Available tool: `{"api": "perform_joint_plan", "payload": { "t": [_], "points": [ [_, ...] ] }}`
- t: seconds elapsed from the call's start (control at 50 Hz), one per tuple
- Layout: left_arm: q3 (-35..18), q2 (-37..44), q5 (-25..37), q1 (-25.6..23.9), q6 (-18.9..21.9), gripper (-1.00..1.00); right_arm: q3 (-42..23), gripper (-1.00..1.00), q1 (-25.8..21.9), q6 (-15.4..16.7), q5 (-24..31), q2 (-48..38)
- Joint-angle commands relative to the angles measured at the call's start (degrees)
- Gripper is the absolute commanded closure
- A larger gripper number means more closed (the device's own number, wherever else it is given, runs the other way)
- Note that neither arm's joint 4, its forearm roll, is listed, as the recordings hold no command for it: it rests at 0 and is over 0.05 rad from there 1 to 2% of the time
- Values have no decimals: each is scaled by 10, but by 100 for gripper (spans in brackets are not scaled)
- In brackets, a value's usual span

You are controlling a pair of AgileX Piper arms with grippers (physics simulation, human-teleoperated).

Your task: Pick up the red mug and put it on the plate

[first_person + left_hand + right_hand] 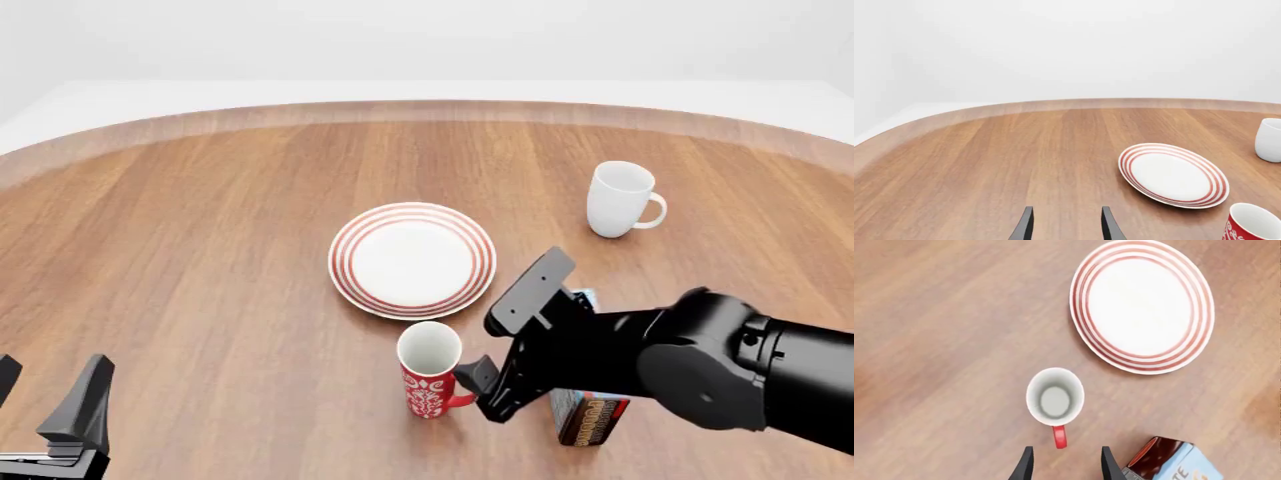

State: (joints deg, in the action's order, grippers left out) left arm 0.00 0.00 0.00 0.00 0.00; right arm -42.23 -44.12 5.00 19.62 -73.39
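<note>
The red mug (430, 381) stands upright on the table just in front of the plate (412, 260), its handle toward my right gripper (483, 384). That gripper is open and empty, just right of the mug. In the right wrist view the mug (1055, 400) is seen from above, and its red handle lies just ahead of the gap between the fingertips of the right gripper (1065, 467). The plate (1142, 307) is bare. My left gripper (47, 398) is open and empty at the near left. The left wrist view shows the left gripper (1066, 227), the plate (1173, 175) and the mug (1252, 225).
A plain white mug (621, 200) stands at the far right, also seen in the left wrist view (1269, 140). A blue and brown carton (587, 415) sits under my right arm, close to the red mug, and also shows in the right wrist view (1167, 460).
</note>
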Motion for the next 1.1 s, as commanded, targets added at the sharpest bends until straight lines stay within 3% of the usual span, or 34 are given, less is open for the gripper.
{"api": "perform_joint_plan", "payload": {
  "t": [0.02, 1.1],
  "points": [
    [0, 0, 0, 0, 0, -100, 6, -100, 12, 7, -27, -22],
    [0, 0, 0, 0, 0, -100, 43, -100, -9, -17, -95, -95]
  ]
}}
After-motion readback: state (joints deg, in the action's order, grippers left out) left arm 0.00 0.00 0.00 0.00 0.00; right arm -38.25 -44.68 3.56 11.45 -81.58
